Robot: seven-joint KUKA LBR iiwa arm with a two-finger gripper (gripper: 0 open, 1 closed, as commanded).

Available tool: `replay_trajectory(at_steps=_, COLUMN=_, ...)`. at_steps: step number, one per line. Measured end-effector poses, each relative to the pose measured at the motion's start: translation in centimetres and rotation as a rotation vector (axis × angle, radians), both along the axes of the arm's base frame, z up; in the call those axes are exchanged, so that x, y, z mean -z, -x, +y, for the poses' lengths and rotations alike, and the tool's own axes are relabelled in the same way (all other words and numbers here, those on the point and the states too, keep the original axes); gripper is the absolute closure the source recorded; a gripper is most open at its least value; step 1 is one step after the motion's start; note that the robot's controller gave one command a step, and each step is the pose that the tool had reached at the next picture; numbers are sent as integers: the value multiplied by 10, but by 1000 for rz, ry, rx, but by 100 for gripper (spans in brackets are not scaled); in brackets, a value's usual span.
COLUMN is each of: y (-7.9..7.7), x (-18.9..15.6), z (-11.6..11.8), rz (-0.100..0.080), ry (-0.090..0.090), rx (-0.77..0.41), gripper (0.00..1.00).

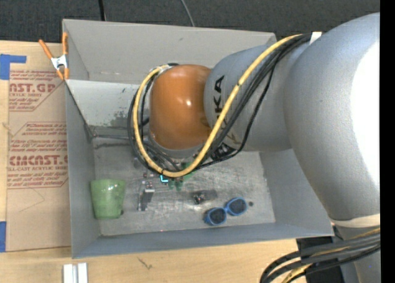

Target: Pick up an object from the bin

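A little of my gripper (165, 177) shows beneath the arm's orange cover, low over the middle of the bin floor. Just in front of it lies a small grey metal piece (146, 197). A small dark piece (197, 199) lies a bit to the right of that. Further right, near the front wall, sits a blue thing made of two round parts (225, 211). A pale green translucent cup (108, 198) rests in the front left corner. Nothing can be seen held by the gripper.
The thick arm and its cables reach in from the right and hide the bin's back and right parts. The bin walls slope steeply at the left and back.
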State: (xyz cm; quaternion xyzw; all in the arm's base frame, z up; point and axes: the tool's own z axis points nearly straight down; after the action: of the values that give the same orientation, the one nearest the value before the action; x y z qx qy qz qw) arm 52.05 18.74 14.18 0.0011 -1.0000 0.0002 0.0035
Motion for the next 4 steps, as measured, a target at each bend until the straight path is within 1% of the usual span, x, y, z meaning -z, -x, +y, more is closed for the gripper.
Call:
replay_trajectory(at_steps=1, y=-9, x=68, z=44, rz=0, ry=27, rx=-148, gripper=0)
replay_trajectory(at_steps=2, y=38, x=42, z=53, rz=-7, ry=-4, rx=-612, gripper=0)
replay_trajectory(at_steps=3, y=39, x=42, z=59, rz=-9, ry=-5, rx=-878, gripper=0)
replay_trajectory(at_steps=4, y=24, x=59, z=62, rz=-51, ry=4, rx=-1242, gripper=0)
